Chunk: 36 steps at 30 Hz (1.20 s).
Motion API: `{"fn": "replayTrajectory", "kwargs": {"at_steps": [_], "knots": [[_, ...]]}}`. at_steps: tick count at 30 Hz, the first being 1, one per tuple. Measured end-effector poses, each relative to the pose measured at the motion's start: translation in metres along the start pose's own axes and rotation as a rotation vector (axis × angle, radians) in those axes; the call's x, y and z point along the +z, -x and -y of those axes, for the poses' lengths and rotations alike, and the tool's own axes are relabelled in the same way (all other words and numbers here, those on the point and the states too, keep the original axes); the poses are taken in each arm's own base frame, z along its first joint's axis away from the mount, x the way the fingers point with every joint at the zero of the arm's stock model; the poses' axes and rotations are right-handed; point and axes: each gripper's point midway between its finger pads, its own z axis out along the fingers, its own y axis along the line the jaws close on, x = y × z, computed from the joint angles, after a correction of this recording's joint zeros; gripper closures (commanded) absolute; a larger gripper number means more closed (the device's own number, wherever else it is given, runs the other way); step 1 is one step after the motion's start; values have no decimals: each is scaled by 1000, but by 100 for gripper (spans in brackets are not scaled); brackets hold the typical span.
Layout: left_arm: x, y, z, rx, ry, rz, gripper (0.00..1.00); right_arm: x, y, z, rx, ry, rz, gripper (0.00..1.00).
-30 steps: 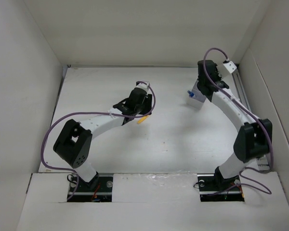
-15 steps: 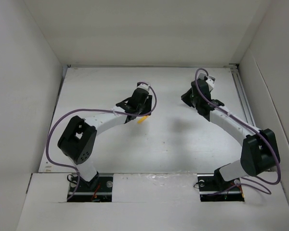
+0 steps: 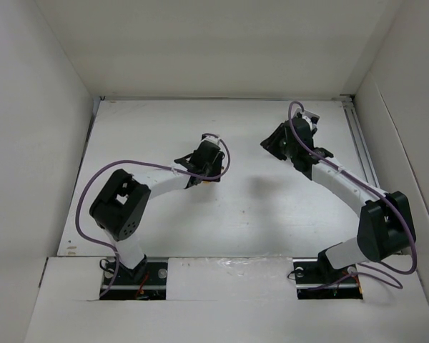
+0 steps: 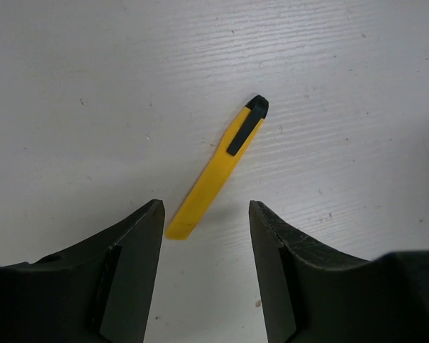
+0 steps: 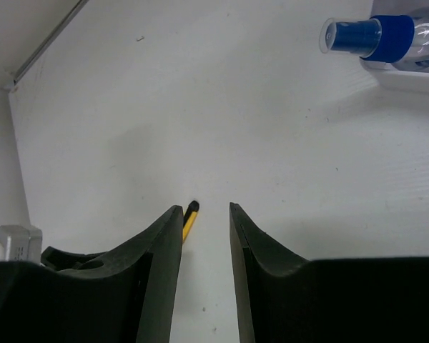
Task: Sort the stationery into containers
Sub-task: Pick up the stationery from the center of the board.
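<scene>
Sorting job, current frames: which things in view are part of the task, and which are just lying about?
Job:
- yellow stick, black clip, flat on the table, near end between the open left pincer
- blue-capped clear bottle, lying at what looks like the white tray

Not job:
- purple cables on the arms
- enclosure walls

No legible text or markings

The right gripper has swung out of the back right corner toward the middle, leaving the blue-capped clear bottle behind. The left gripper has dropped closer over the short yellow pen-like stick, nearly hiding it from above.
</scene>
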Motion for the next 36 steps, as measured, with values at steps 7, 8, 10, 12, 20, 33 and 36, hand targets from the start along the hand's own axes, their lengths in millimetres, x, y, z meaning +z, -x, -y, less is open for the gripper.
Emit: {"fn": "replayTrajectory", "kwargs": {"at_steps": [7,8,10,12,20,33,36], "knots": [[14,-13,-3,11,17,-34,63,-1,-3,-5,-4,27,-17,62],[16,-16,-4,13,20,-42,65,-1,-3,-5,-5,28,-18,62],[19,-19,-4,16,24,-51,67,-1,-3,-6,-6,30,-20,60],[20,-20,-4,16,24,-51,68,-1,-4,-6,-6,33,-24,60],[22,-18,-2,13,17,-41,99,1,-7,-6,-7,35,-38,59],[-1,-4,13,-21,-90,11,100,7,-26,-18,-14,119,-146,45],[-21,18,27,-46,-168,82,100,14,-38,-18,-23,131,-200,44]]}}
